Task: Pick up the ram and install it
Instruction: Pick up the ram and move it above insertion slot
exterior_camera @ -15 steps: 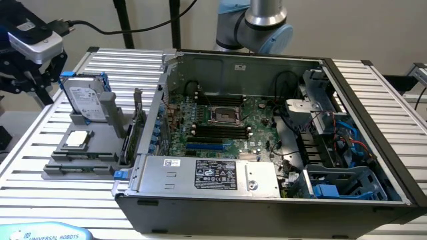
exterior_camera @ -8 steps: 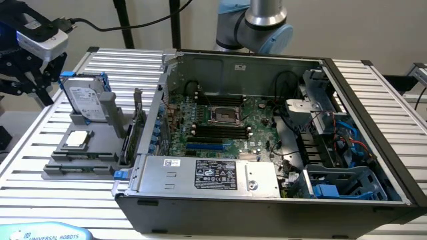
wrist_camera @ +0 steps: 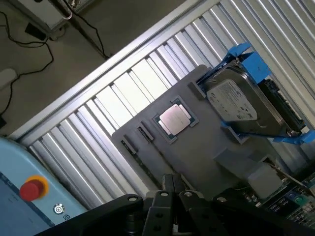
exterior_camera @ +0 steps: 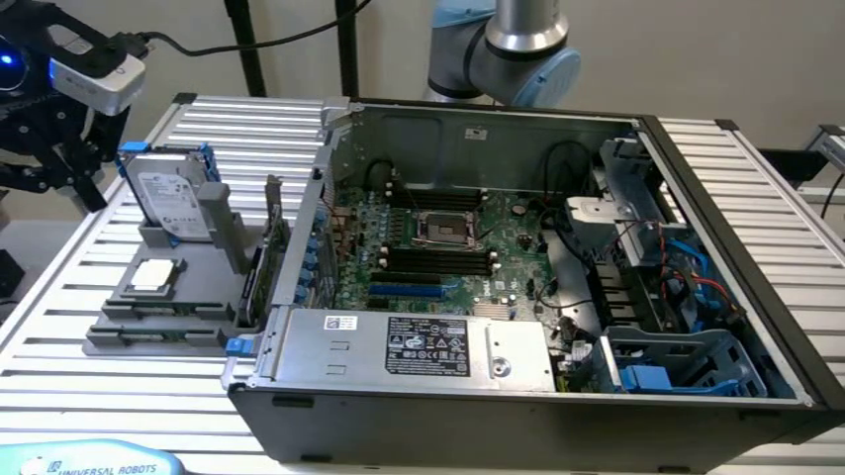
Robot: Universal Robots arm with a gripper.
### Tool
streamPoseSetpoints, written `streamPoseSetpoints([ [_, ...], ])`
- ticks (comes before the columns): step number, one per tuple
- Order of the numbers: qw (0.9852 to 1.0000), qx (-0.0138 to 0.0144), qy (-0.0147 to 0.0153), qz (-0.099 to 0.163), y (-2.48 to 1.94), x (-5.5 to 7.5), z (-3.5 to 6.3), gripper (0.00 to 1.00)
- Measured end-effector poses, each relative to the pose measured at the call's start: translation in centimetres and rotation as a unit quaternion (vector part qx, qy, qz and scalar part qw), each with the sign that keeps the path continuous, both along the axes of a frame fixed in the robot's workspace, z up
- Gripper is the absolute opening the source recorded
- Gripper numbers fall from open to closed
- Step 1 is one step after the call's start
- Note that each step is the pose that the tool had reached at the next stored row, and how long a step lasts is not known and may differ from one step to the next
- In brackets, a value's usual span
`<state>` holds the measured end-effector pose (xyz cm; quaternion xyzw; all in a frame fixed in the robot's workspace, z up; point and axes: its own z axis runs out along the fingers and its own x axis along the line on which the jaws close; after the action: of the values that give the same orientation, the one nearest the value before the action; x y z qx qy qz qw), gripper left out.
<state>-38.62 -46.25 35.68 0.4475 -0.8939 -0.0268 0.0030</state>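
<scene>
Looking down from the wrist, we see the pincer point(wrist_camera: 173, 183) with its black fingers pressed together, gripping nothing, poised over a grey holder point(wrist_camera: 206, 142). On the holder lie a square silver chip point(wrist_camera: 173, 119) and, beyond it, a hard drive point(wrist_camera: 235, 104) in a blue frame.

The exterior view adds more. The ram point(exterior_camera: 165, 309), a thin green stick, sits on edge in the holder on the nearer side of the chip, untouched. An open computer case point(exterior_camera: 528, 426) stands just beside the holder, towards the exterior view's right, with its green board exposed.

Everything rests on a ribbed metal table point(wrist_camera: 113, 103). Past its edge, the wrist view shows a floor point(wrist_camera: 123, 24) with black cables point(wrist_camera: 29, 64) and a pale blue box point(wrist_camera: 19, 167) with a red button point(wrist_camera: 30, 190).
</scene>
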Motion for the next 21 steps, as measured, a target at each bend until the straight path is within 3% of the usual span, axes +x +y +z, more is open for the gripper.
streamPoseSetpoints([
  [5,0.9990,0.0000,0.0000,0.045,0.00,0.00,-0.12,0.11],
  [10,0.9959,0.0000,-0.0001,0.090,0.00,0.01,-0.23,0.11],
  [16,0.9895,0.0000,0.0000,0.145,-0.01,0.01,-0.44,0.11],
  [21,0.9818,0.0001,0.0000,0.190,0.00,0.01,-0.72,0.11],
])
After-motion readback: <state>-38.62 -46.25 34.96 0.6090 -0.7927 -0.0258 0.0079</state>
